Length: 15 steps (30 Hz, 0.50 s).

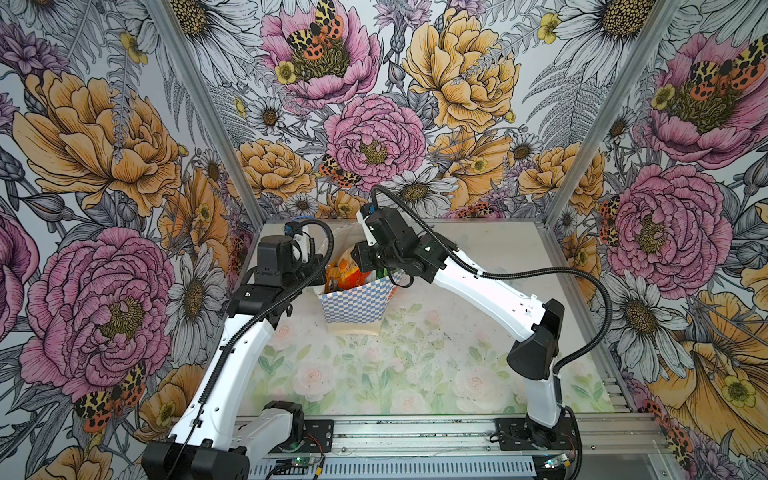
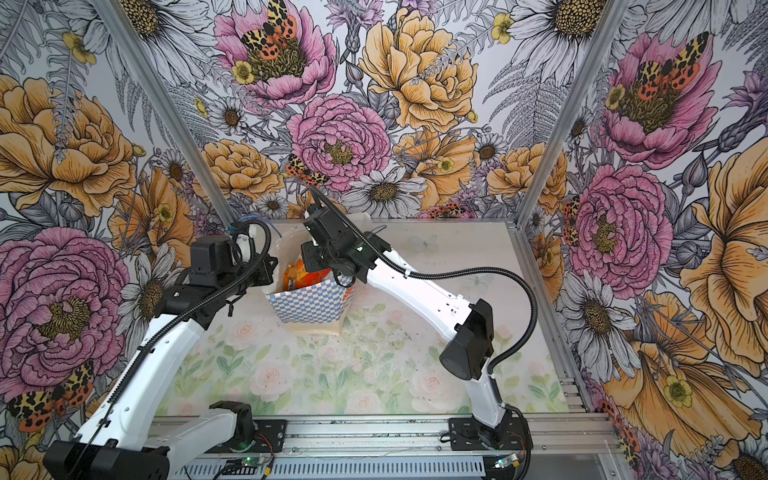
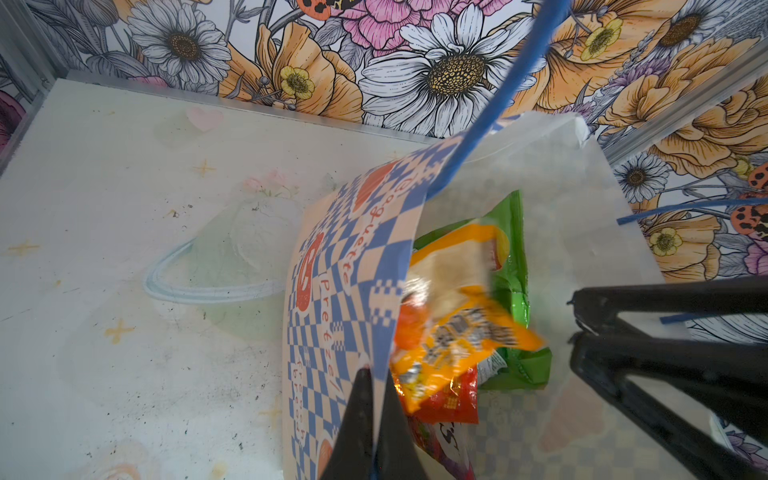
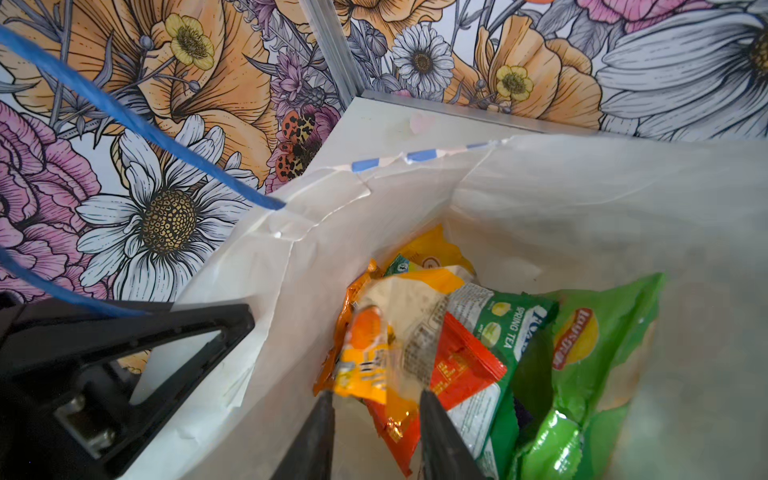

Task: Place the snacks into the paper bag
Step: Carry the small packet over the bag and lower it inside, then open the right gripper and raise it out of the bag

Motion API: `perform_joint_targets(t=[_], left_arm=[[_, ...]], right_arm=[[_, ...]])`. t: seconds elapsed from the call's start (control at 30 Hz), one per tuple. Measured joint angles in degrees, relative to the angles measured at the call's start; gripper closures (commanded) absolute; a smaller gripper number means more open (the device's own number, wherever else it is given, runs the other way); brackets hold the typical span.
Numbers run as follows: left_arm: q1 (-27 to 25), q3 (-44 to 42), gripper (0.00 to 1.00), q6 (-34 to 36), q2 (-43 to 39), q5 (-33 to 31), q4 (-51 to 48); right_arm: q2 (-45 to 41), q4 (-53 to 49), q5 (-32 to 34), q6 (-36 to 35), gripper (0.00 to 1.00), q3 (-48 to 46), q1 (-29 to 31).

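Beneath the parted right hand (image 4: 376,395), light slippery orange packet (image 4: 370,345), best pinched at its sealed edge; left hand (image 3: 376,376) clamped on the floppy paper bag (image 3: 332,270).

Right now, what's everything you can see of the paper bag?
The paper bag stands upright on the table toward the back, mouth open. Its outside is cream paper with blue-and-white checks, orange-red motifs and lettering; the inside is plain white, creased near the rim. Thin blue cord handles rise from the rim. The left pincer is shut on one wall's edge, holding the mouth open. A pile of snacks sits inside, and the right pincer, open, hangs in the mouth.
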Motion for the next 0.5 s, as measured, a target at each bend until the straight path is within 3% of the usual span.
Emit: perform_joint_targets(t=[0.5], left_arm=[[0.0, 0.0, 1.0, 0.0, 0.0, 0.0, 0.0]], right_arm=[[-2.5, -7.0, 7.1, -1.3, 0.45, 2.3, -1.1]])
